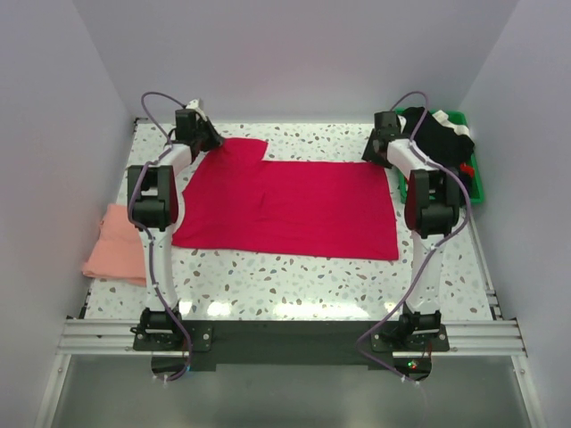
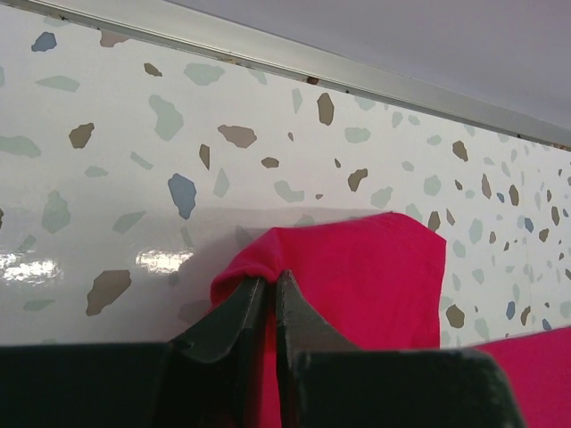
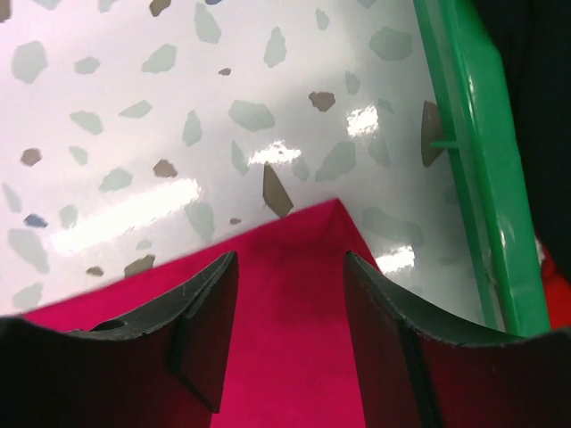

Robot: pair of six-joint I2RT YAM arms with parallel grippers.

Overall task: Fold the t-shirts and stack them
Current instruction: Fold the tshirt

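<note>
A crimson-red t-shirt (image 1: 294, 209) lies spread flat across the middle of the speckled table. My left gripper (image 1: 211, 140) is at its far left sleeve, and in the left wrist view the gripper (image 2: 270, 278) is shut on a pinched fold of the red t-shirt (image 2: 375, 276). At the shirt's far right corner my right gripper (image 1: 375, 147) hovers. Its jaws stand open on either side of that corner of the red t-shirt (image 3: 294, 285) in the right wrist view, where the gripper (image 3: 290, 263) holds nothing. A salmon-pink t-shirt (image 1: 114, 242) lies folded at the table's left edge.
A green plastic bin (image 1: 473, 174) with dark clothes stands at the far right, its green wall (image 3: 468, 169) close beside my right gripper. A metal rail (image 2: 294, 62) runs along the table's far edge. White walls enclose the table on three sides.
</note>
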